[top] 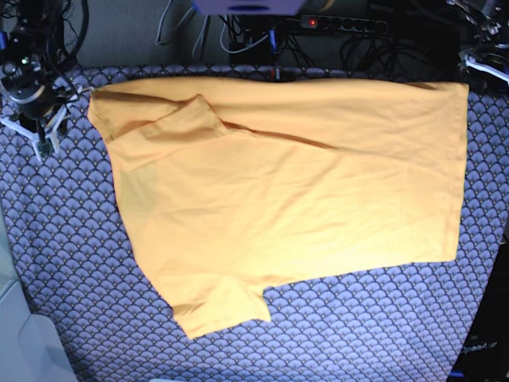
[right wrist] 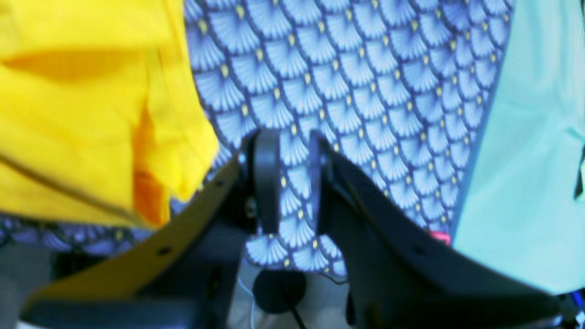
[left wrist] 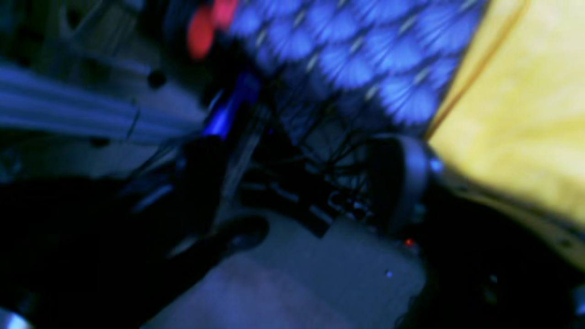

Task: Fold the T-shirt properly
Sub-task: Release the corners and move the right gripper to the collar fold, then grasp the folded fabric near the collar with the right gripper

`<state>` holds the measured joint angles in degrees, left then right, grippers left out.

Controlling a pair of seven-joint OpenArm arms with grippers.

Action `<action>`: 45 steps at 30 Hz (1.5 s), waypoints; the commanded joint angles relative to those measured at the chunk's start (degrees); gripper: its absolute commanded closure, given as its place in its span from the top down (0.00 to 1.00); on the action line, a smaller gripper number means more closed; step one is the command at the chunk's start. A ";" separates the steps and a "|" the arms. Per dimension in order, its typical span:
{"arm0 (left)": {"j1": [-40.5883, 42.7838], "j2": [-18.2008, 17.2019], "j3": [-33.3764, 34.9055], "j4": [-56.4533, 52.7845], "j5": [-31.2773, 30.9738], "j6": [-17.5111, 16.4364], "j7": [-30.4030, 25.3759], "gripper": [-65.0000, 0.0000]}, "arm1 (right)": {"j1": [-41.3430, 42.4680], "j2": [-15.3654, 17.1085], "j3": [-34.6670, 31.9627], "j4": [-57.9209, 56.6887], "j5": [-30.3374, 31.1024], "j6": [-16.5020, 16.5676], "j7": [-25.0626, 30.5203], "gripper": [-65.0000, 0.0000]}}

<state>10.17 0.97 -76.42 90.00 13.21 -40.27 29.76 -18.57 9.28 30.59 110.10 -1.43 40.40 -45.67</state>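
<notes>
**T-shirt with its far edge turned over, both arms drawn back to the far corners**

Base view. The yellow-orange T-shirt [top: 286, 207] lies spread across the middle of the scallop-patterned table cover [top: 71, 270]. Its collar end points to 9 o'clock and its hem to 3 o'clock. The far long edge, toward 12 o'clock, appears folded over onto the body, with one sleeve [top: 179, 119] lying on top near 10 o'clock. The other sleeve [top: 219, 310] juts out unfolded at 7 o'clock.

The right gripper [top: 36, 119] stands at 10 o'clock, just off the collar corner. In the right wrist view its fingers stand a narrow gap apart with only table cover showing between them, so it holds nothing; a shirt corner hangs just beside it at 9 o'clock. A pale mint cloth [right wrist: 525, 151] lies at 3 o'clock in that view.

The left gripper [top: 483, 60] sits at 2 o'clock by the hem corner. Its wrist view is dark and blurred; whether its jaws are apart or together cannot be told.

Risks, as judged: the turned-over edge runs slanted, so a matching fold from 6 o'clock may end crooked. A pinch on the near edge could also catch the table cover and drag it. Lifting with unequal timing would wrinkle the body.
</notes>
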 commanded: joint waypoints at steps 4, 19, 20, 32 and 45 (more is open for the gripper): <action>-3.01 -2.51 -0.02 1.12 -0.69 0.27 -1.32 0.83 | 6.04 0.96 0.22 1.06 0.33 -0.40 -5.01 0.20; -8.90 -8.75 7.54 -0.90 0.02 0.27 -0.88 0.83 | 14.22 -5.54 -10.59 0.80 0.33 -0.40 -17.67 0.20; -8.90 -8.66 7.46 -0.72 0.02 0.27 -0.88 0.83 | 14.22 -5.54 -10.59 0.62 0.33 -0.40 -17.67 0.20; -6.09 -4.88 2.88 -0.28 0.02 0.27 -0.88 0.83 | 9.73 -9.23 -8.74 0.45 0.51 -0.40 -17.58 0.19; -6.44 -4.88 3.06 -0.28 2.04 0.27 -0.79 0.83 | 8.41 -11.70 -8.65 0.18 0.60 -0.40 -17.67 0.20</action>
<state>3.99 -2.85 -73.36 88.60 15.66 -40.27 30.02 -10.70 -2.74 22.00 109.43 -1.26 40.25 -64.10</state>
